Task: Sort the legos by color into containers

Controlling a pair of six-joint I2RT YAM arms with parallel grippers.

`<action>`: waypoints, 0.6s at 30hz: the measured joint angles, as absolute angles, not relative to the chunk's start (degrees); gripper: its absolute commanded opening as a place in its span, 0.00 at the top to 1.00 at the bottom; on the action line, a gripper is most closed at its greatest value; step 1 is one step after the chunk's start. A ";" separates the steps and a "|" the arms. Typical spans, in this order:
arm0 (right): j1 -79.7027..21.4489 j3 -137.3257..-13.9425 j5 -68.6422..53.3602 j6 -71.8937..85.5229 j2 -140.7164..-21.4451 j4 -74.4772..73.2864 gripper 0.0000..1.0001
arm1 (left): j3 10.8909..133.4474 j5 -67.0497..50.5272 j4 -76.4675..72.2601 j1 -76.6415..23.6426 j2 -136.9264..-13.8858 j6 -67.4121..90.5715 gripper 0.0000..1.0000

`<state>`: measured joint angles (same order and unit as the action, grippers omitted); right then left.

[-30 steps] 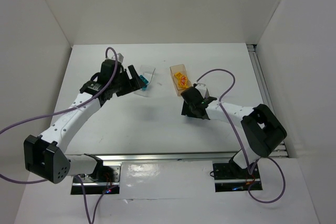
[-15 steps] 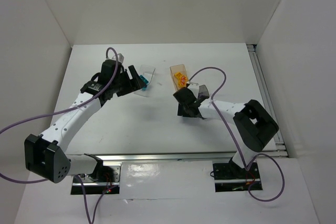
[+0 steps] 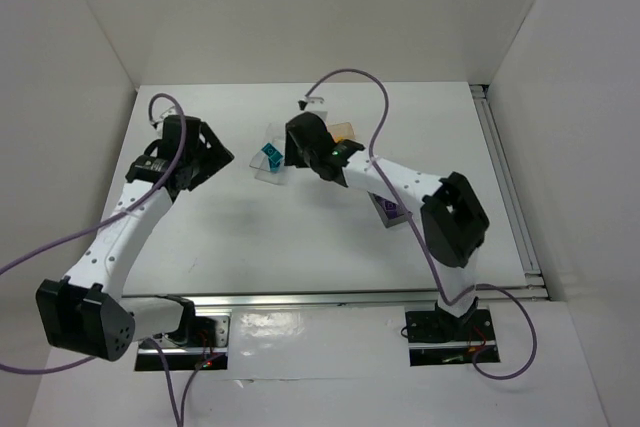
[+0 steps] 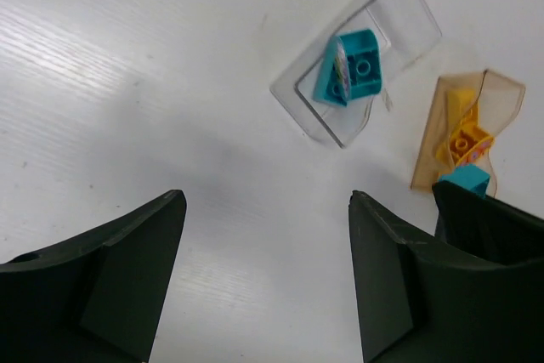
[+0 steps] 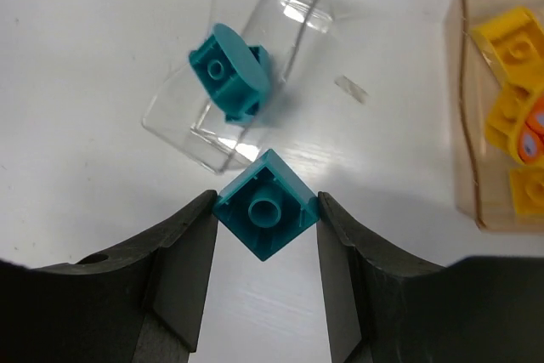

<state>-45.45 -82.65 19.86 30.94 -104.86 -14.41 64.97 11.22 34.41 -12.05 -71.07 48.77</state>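
Observation:
My right gripper [image 5: 265,210] is shut on a teal-blue lego [image 5: 265,203], pinched by two corners, underside facing the camera, just off the near corner of the clear tray [image 5: 293,14]. A second teal lego [image 5: 229,70] lies in that tray. The tan box [image 5: 469,125] at right holds several orange-yellow legos [image 5: 514,65]. In the top view the right gripper [image 3: 282,151] sits over the tray [image 3: 268,175]. My left gripper [image 4: 265,197], also in the top view [image 3: 213,157], is open and empty, left of the tray [image 4: 408,14].
The dark grey box [image 3: 384,205] stands at centre right, partly under the right arm, with something purple in it. White walls close in the table on three sides. A rail runs along the table's right edge [image 3: 500,177].
My right arm has swung from the centre right of the table to the clear tray, uncovering the dark grey box. My left gripper has drawn back left, away from the tray.

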 measured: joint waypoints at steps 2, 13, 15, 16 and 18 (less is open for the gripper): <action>-44.84 -89.73 18.81 29.69 -110.61 -13.74 0.53 | 64.97 12.75 35.55 -10.31 -68.84 50.11 0.16; -39.18 -117.34 13.41 26.26 -135.79 -14.35 0.13 | 64.97 12.56 37.54 -5.87 -65.08 49.93 0.16; -38.54 -119.11 12.95 25.98 -137.12 -14.81 0.09 | 64.97 12.27 37.54 -5.65 -65.01 49.43 0.16; -38.30 -119.11 12.95 25.91 -137.12 -15.22 0.07 | 64.97 12.12 37.54 -5.56 -64.99 49.28 0.16; -38.22 -116.53 13.89 25.78 -135.06 -14.70 0.00 | 64.97 11.88 37.54 -5.32 -64.99 49.04 0.16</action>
<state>-38.22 -116.53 13.89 25.78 -135.06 -14.70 64.97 11.88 37.54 -5.32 -64.99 49.04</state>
